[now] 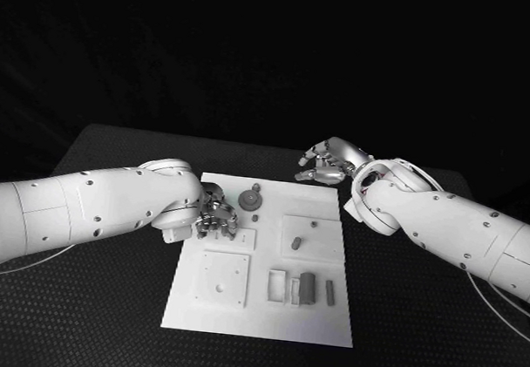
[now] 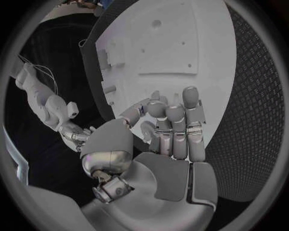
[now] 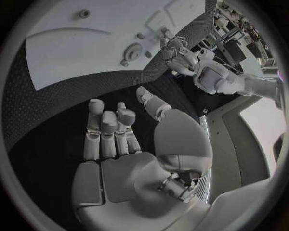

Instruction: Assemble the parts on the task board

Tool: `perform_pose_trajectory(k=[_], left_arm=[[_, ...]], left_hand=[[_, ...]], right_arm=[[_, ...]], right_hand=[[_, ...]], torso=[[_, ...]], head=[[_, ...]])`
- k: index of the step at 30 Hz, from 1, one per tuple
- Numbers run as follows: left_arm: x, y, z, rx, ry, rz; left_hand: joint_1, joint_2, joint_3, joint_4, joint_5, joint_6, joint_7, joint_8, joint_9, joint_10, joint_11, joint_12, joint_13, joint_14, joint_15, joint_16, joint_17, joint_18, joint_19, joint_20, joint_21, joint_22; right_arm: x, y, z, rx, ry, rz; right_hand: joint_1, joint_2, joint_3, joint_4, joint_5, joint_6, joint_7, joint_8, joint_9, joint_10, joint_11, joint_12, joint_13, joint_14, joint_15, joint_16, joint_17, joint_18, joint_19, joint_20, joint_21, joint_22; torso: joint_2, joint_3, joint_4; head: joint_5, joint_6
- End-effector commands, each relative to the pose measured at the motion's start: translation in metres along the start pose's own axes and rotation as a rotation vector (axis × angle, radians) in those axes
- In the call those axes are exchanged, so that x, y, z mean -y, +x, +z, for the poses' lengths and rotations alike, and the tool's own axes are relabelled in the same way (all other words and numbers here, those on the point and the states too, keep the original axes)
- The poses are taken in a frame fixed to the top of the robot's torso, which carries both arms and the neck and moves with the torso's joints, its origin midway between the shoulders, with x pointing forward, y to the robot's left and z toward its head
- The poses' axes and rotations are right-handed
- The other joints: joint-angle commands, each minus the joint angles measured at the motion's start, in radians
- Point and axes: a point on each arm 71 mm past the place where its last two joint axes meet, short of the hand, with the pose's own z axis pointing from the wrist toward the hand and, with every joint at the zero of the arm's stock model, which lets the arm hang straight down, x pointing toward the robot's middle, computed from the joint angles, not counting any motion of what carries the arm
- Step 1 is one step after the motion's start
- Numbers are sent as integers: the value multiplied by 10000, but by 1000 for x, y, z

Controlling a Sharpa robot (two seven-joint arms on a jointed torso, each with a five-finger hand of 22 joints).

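Observation:
The white task board (image 1: 265, 319) lies in the middle of the black table. On it I see a round grey part (image 1: 251, 201), a small grey piece (image 1: 297, 239) on a raised square, and a row of grey pieces (image 1: 307, 286) beside a square plate (image 1: 223, 278). My left hand (image 1: 218, 218) hovers over the board's left edge with its fingers curled down; in the left wrist view the left hand (image 2: 171, 127) has its thumb close against the fingers, and anything between them is hidden. My right hand (image 1: 327, 163) hangs past the board's far right corner, and in the right wrist view the right hand (image 3: 114, 130) holds nothing.
Black textured table (image 1: 428, 322) surrounds the board on all sides. The right wrist view shows the board (image 3: 90, 53) beyond the fingers, with the left hand (image 3: 171, 45) at its edge.

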Motion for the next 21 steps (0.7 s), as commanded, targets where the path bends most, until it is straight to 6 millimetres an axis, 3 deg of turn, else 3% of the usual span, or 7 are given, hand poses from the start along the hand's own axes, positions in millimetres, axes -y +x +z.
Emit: perform_pose_trajectory(k=[1,21], left_arm=[[2,5,0,-353,109,279],[0,4,2,-106,31,192]], left_hand=[[33,117,49,5,4,1390,-862,-2,55,-109,-128,47,-16,-159,-119,45,-25,96,167,-114,13,17],[6,148,47,7,-105,1373,-851,-55,101,-132,-118,69,-51,-192,-118,95,-118,91,160,-111,-14,36]], right_arm=[[-1,1,0,-104,-71,-4],[-1,1,0,-109,-78,4]], right_hand=[[14,100,9,9,-6,10,38,-11,-12,-53,-10,-31,-13,-13,-39,-43,-14,69,-55,41,-63,17],[14,100,9,9,-6,10,38,-11,-12,-53,-10,-31,-13,-13,-39,-43,-14,69,-55,41,-63,17]], torso=[[4,1,1],[2,-1,2]], head=[[-3,-16],[-22,-22]])
